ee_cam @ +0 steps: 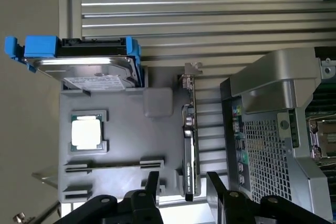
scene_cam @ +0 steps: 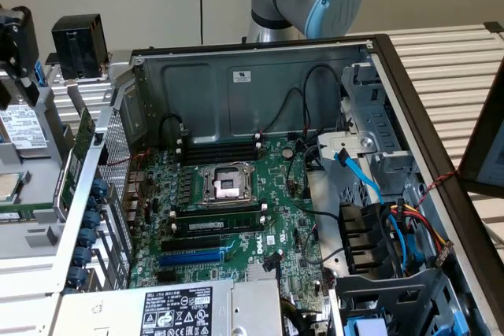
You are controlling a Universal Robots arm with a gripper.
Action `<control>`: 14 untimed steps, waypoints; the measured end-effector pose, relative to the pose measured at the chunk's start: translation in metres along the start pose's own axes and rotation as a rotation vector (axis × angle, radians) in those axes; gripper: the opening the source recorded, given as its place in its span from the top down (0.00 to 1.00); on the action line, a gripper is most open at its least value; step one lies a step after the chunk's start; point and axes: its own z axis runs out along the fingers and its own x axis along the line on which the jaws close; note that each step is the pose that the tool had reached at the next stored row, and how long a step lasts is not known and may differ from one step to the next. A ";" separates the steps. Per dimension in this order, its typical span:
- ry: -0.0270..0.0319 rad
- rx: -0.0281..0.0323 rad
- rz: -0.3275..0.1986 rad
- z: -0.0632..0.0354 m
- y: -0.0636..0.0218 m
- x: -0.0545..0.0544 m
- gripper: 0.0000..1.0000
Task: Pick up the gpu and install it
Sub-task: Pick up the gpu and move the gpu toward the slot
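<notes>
GPU: small green circuit card w/ silver metal end bracket (ee_cam: 190, 145); you see it standing on edge in grey plastic holder tray (ee_cam: 126, 145), beside open metal PC case (ee_cam: 273, 129).
Tool: black tool (ee_cam: 184, 186) spread, fingers (ee_cam: 153, 181) up above card, not pinching it.
Same tray: silver square CPU chip (ee_cam: 86, 134), blue-railed hard drive (ee_cam: 89, 69).
Case: large green motherboard (scene_cam: 236, 210) inside.

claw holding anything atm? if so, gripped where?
Nothing is held. The claw is open, its fingers up above the gpu and clear of it. The gpu stands on edge in the gray tray.
</notes>
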 end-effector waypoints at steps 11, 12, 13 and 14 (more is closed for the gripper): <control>-0.0272 0.0026 0.040 0.0157 -0.0026 0.005 0.51; -0.0280 0.0033 0.046 0.0174 -0.0029 0.005 0.51; -0.0288 0.0038 0.051 0.0192 -0.0033 0.005 0.51; -0.0297 0.0043 0.056 0.0211 -0.0036 0.006 0.51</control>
